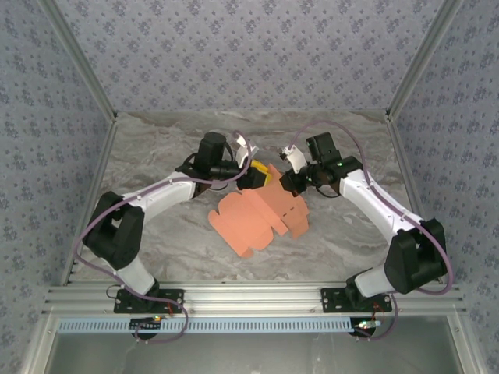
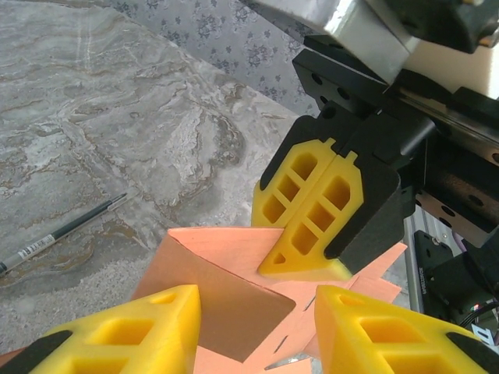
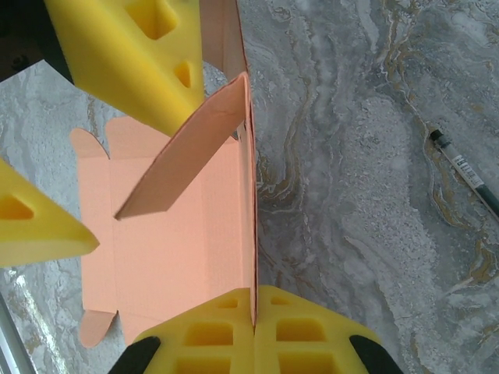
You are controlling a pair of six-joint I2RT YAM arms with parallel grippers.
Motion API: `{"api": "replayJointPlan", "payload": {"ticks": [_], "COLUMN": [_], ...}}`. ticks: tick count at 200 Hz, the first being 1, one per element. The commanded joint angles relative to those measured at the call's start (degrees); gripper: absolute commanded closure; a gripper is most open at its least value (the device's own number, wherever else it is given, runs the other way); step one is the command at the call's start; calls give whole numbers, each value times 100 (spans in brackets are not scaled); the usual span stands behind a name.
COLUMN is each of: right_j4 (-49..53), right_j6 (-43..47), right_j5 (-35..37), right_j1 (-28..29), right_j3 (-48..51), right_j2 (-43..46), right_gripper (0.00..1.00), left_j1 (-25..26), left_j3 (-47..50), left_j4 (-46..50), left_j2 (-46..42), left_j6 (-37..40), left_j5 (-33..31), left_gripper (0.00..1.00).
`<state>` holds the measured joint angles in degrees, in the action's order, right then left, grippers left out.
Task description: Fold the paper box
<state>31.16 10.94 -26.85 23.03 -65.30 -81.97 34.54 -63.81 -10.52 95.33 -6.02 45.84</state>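
Salmon-orange paper box (image 1: 261,216) lay unfolded at the centre of the table (image 1: 156,234). At its twelve o'clock edge, the right gripper (image 3: 254,298) pinched its raised edge. The left gripper (image 2: 257,312) straddled a lifted flap (image 2: 234,304), jaws apart.

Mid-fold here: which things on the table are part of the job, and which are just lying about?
Part of the job: the paper box, a salmon-orange sheet with one flap raised; the right gripper, shut on its edge; the left gripper, fingers apart either side of that flap.
Lying about: a pen on the marble table, apart from the sheet.
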Motion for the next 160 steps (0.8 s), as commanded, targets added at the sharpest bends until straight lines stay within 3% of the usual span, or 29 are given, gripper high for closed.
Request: {"api": "replayJointPlan", "payload": {"ticks": [1, 28, 50, 93, 131, 160], "right_j4": [-208, -59, 183, 275, -3, -149], "right_j6": [-80, 77, 354, 930, 1513, 2010], "right_j5": [-209, 57, 673, 2009, 3313, 3956], "right_j1": [40, 9, 95, 525, 1079, 1356], "right_j3": [-151, -155, -224, -254, -248, -410], "right_j2": [-52, 4, 42, 41, -176, -378], "right_gripper": [100, 100, 100, 100, 100, 100], "left_j1": [131, 89, 13, -269, -887, -1655], "left_j3": [-140, -7, 237, 1173, 2023, 2119], "left_j4": [-49, -11, 9, -275, -326, 18], "left_j2": [94, -132, -488, -1516, -2405, -2383], "left_j6": [91, 127, 88, -438, -906, -1307], "left_j5": [272, 149, -87, -1164, -2931, -3370], "left_gripper": [57, 54, 50, 47, 43, 41]}}
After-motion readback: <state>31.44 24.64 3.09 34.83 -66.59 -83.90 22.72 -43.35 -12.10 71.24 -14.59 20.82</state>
